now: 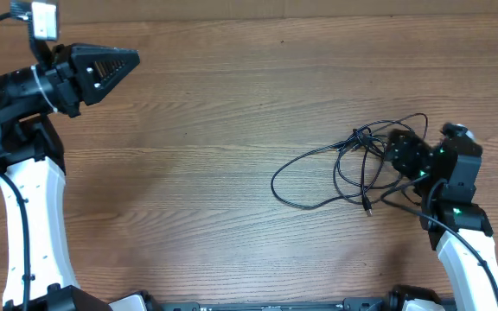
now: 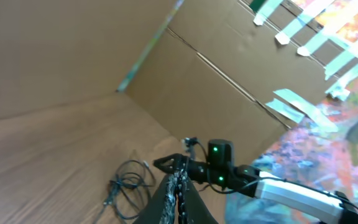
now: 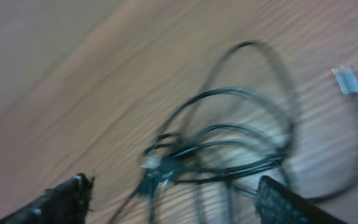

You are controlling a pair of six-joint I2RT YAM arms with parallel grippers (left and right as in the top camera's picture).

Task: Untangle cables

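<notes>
A tangle of thin black cables (image 1: 357, 168) lies on the wooden table at the right; one long loop reaches out to the left and a small plug end lies at the front. My right gripper (image 1: 402, 155) is open right at the tangle's right side. In the right wrist view the knotted cables (image 3: 222, 152) lie between and just beyond the two open fingers (image 3: 176, 199), with a silver plug (image 3: 348, 79) at the far right. My left gripper (image 1: 119, 62) is shut and empty, raised at the far left. The left wrist view shows the cables (image 2: 129, 186) far off beyond its shut fingers (image 2: 179, 186).
A cardboard wall (image 2: 229, 68) with tape strips stands behind the table. The wooden table (image 1: 214, 147) stretches between the two arms. The right arm (image 2: 278, 186) shows in the left wrist view next to the tangle.
</notes>
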